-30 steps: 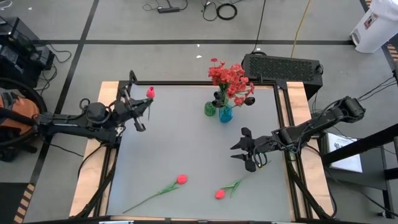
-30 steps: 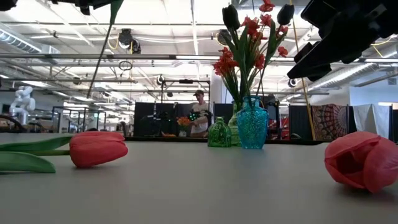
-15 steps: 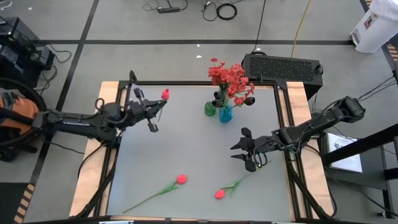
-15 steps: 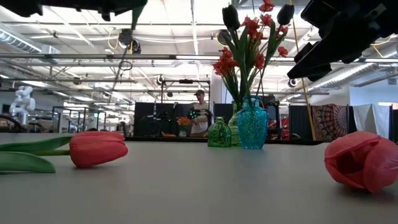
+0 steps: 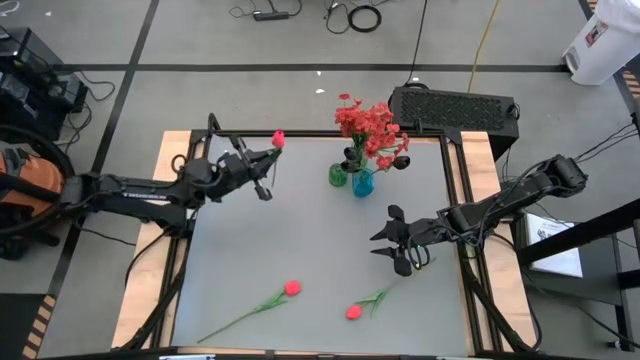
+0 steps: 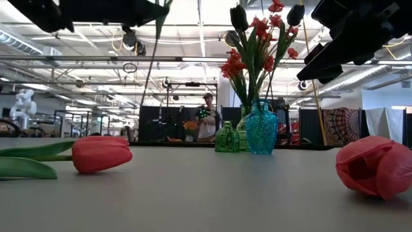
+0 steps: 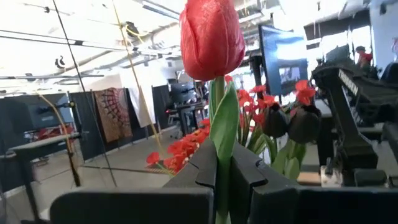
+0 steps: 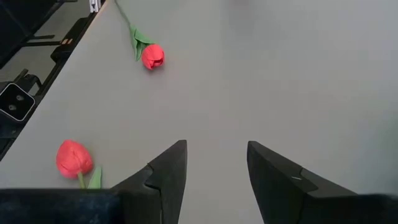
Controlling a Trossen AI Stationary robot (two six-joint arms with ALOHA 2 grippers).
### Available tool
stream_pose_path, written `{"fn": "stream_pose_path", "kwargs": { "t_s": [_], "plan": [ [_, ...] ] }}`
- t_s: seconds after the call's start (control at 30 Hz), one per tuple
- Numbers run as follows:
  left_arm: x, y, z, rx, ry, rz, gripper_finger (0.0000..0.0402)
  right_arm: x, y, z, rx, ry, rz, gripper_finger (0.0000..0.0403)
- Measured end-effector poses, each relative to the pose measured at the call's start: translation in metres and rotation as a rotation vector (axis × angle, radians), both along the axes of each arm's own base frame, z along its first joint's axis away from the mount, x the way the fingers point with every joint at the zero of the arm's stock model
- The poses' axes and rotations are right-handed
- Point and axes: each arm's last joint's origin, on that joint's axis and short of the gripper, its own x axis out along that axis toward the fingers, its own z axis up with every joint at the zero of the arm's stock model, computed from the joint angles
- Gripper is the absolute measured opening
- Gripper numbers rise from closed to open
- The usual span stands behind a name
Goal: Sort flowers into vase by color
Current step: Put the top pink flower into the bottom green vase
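My left gripper [image 5: 262,166] is shut on a pinkish-red tulip [image 5: 278,138] above the table's far left; its bud [image 7: 212,37] stands past the fingers in the left wrist view. Its stem [image 6: 149,67] hangs down in the low view. A green vase [image 5: 338,175] and a blue vase [image 5: 362,182] stand at the far middle, holding red blossoms [image 5: 365,122] and dark buds [image 5: 402,160]. Two more tulips [image 5: 291,288] [image 5: 353,312] lie flat on the near table. My right gripper [image 5: 385,243] is open and empty over the table's right middle. My left gripper pinches the tulip's green stem and leaf [image 7: 221,134] between its two fingers, just below the bud. The fingers lie across the stem. The tulip is lifted clear of the table, bud beyond the fingers and the long stem hanging below them.
A black box [image 5: 452,108] sits past the table's far right corner. The table's wooden rim [image 5: 141,290] runs along both sides. A person [image 6: 206,122] stands in the room far behind the vases. Bare table [image 5: 280,230] lies between the vases and the lying tulips.
My left gripper has carried the tulip toward the table's right edge, toward the vases, still shut on its stem. The tulip stays lifted clear, its stem hanging. My right arm has kept still.
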Motion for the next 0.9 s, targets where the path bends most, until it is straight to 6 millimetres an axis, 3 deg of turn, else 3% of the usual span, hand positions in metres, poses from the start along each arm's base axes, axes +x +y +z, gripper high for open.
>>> {"fn": "stream_pose_path", "kwargs": {
  "t_s": [0.7, 0.9],
  "plan": [
    [0.026, 0.056, -0.030, -0.023, -0.160, -0.067, 0.0015, 0.000, 0.000, 0.000, -0.001, 0.000, 0.001, 0.0160],
    [0.036, 0.063, -0.028, -0.028, -0.162, -0.102, 0.0015, 0.000, 0.000, 0.000, -0.005, -0.001, 0.003, 0.0160]
  ]
}}
